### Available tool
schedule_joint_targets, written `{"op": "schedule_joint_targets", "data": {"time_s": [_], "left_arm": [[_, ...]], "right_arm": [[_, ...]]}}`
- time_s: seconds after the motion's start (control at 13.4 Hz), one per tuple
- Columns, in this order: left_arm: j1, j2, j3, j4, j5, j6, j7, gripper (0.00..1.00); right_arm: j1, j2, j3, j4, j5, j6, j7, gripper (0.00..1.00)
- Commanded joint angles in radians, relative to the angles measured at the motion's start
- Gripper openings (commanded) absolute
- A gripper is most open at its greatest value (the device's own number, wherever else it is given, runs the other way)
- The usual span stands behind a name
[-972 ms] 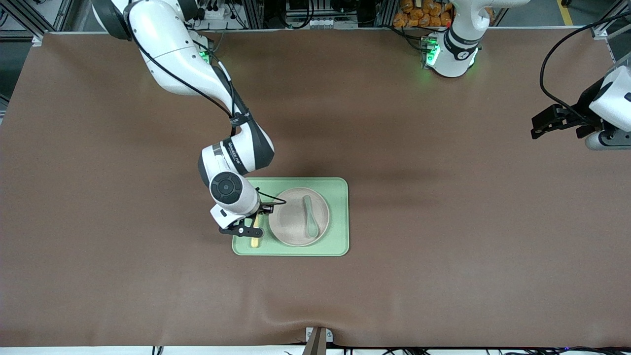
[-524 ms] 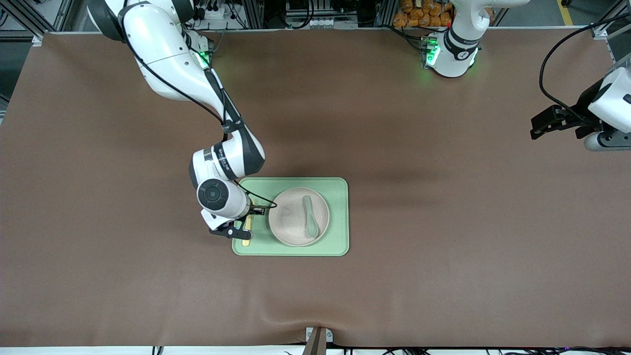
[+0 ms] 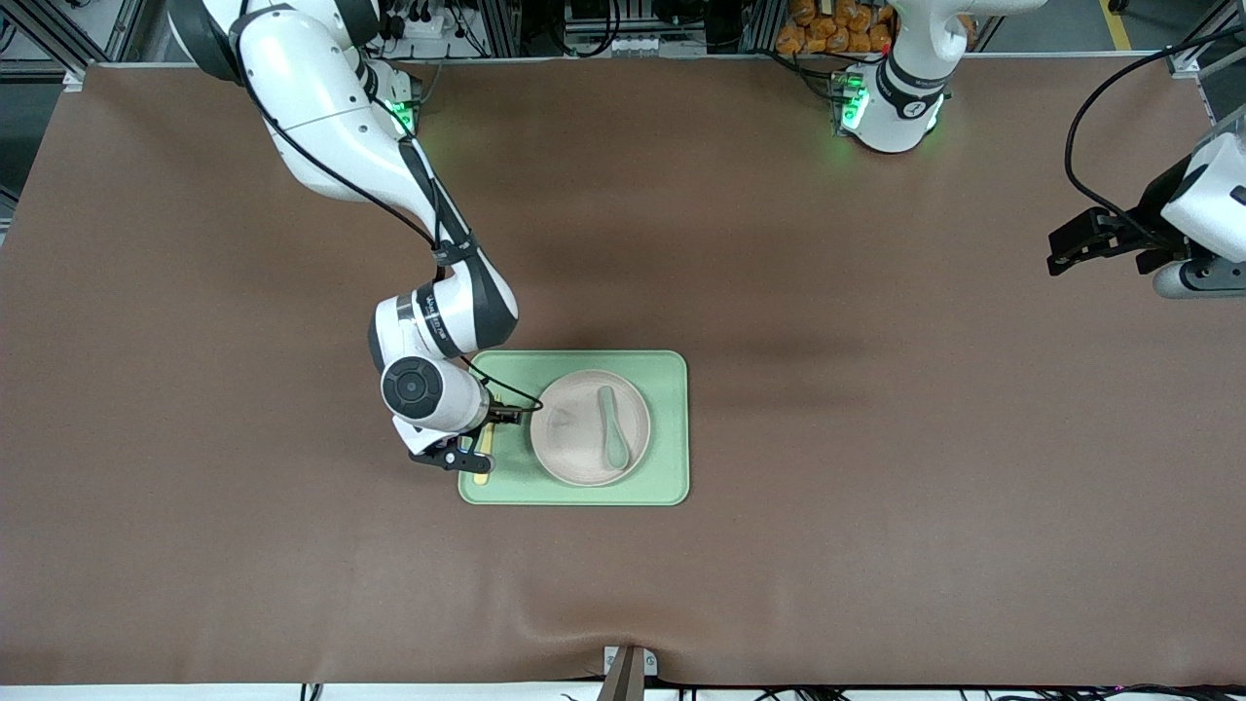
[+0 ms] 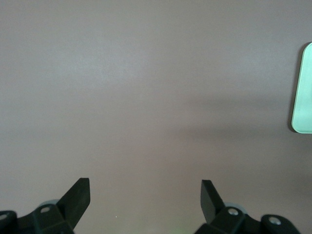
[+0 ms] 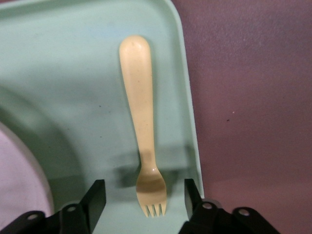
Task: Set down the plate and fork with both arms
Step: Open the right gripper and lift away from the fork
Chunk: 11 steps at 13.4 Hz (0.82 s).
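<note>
The pale yellow fork [image 3: 483, 458] lies on the green tray [image 3: 668, 428], along the tray's edge toward the right arm's end. The speckled beige plate [image 3: 569, 438] sits on the tray beside it. My right gripper [image 3: 487, 433] is low over the fork's tined end. In the right wrist view the right gripper [image 5: 145, 195] is open, with the fork [image 5: 140, 112] lying between the fingers [image 5: 97, 195] and a gap on each side. The plate's rim [image 5: 19, 180] shows beside it on the tray [image 5: 73, 73]. My left gripper [image 3: 1061, 251] waits open over the table at the left arm's end, empty in its wrist view [image 4: 145, 192].
A grey-green spoon [image 3: 613, 428] lies on the plate. A corner of the tray [image 4: 303, 87] shows in the left wrist view. Brown mat [image 3: 876, 487] covers the table around the tray.
My right gripper and the fork have shifted together toward the tray's edge at the right arm's end. The left arm has not moved.
</note>
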<state>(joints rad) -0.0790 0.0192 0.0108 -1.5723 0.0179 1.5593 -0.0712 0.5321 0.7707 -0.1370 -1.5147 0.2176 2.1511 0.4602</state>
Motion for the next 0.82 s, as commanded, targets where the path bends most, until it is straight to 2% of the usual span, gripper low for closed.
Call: {"op": "schedule_joint_targets", "data": {"time_s": [0.0, 0.22, 0.45, 0.6, 0.75], "left_arm": [[0.002, 0.002, -0.002, 0.011, -0.013, -0.016, -0.010, 1.00], [0.002, 0.002, -0.002, 0.011, -0.013, -0.015, -0.010, 1.00], [0.002, 0.002, -0.002, 0.009, -0.013, -0.016, -0.009, 1.00], [0.002, 0.002, -0.002, 0.009, -0.013, -0.016, -0.007, 1.00], [0.002, 0.002, -0.002, 0.011, -0.015, -0.015, -0.010, 1.00]], "right_arm": [[-0.068, -0.106, 0.004, -0.035, 0.022, -0.069, -0.116, 1.00], [-0.168, -0.252, 0.002, -0.140, 0.013, -0.099, -0.297, 1.00], [-0.351, -0.375, 0.002, -0.249, 0.013, -0.125, -0.541, 1.00], [-0.440, -0.433, 0.000, -0.254, 0.006, -0.228, -0.616, 1.00], [-0.477, -0.520, -0.001, -0.254, -0.099, -0.310, -0.630, 1.00]]}}
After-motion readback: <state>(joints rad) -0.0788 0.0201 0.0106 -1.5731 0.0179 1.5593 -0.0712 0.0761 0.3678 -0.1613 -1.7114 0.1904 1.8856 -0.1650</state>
